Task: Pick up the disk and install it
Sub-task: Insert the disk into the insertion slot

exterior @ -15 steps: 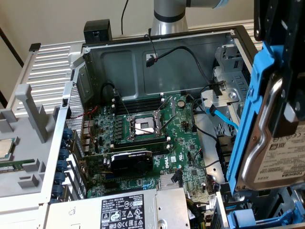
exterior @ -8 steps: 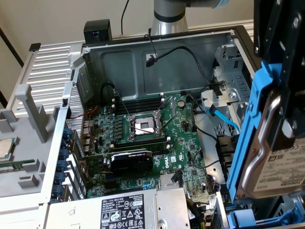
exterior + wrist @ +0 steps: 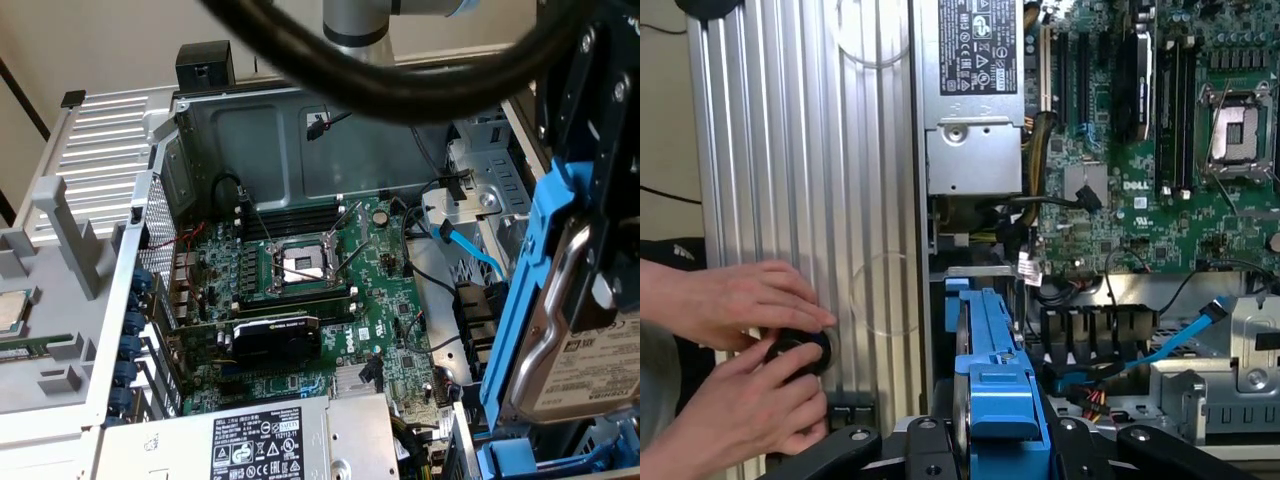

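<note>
Between the fingers of my hand (image 3: 1000, 440) sits the disk (image 3: 985, 335). The fingers are clamped on either side of its blue carrier, so I am gripping it, not hovering over it. From the wrist camera I see the disk edge-on, its long axis running straight out ahead of the hand. In the exterior view it hangs steeply with its label face showing, lifted at the open end of the computer case (image 3: 250, 130), and I can't make out anything touching it but the hand.

What matters is what lies past the disk's far end. Just beyond the carrier's tip and a little to one side there is a dark recess with loose connectors (image 3: 1080, 335), and a blue data cable (image 3: 1185, 335) runs beside it, near the carrier but apart from it. The power supply (image 3: 975, 150) is further ahead, almost in line with the disk's axis. The motherboard (image 3: 1110, 200) is ahead and off to the cable's side.

On the opposite side of the hand, a person's hands (image 3: 730, 340) rest on a black knob (image 3: 798, 350) against the ribbed side panel (image 3: 800, 150), well apart from the disk.

I judge the pick done and the install not yet done. I cannot tell whether the carrier is lined up with its slot.
</note>
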You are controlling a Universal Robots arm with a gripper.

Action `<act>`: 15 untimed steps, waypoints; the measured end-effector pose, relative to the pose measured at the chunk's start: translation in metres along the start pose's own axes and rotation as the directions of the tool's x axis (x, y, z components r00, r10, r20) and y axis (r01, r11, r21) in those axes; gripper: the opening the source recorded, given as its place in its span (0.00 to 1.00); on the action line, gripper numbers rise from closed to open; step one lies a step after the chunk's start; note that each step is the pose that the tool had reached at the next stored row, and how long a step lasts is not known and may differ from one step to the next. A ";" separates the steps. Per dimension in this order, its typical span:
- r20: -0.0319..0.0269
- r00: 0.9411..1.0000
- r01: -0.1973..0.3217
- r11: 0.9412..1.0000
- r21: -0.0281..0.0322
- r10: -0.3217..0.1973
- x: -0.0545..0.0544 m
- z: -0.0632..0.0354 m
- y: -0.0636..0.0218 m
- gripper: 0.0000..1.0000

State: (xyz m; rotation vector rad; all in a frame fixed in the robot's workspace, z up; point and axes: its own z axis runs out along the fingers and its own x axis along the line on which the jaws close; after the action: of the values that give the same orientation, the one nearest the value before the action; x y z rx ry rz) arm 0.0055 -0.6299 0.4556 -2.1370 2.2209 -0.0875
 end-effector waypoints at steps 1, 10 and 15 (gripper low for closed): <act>0.000 1.000 0.000 1.000 0.000 0.000 -0.002 0.0004 -0.0001 0.37; -0.007 1.000 0.001 1.000 -0.004 -0.001 -0.009 0.0054 0.0003 0.37; -0.011 1.000 0.001 1.000 -0.005 -0.001 -0.010 0.0087 0.0003 0.37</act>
State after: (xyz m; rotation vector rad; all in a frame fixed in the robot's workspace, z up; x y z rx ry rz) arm 0.0063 -0.6202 0.4469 -2.1452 2.2284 -0.0946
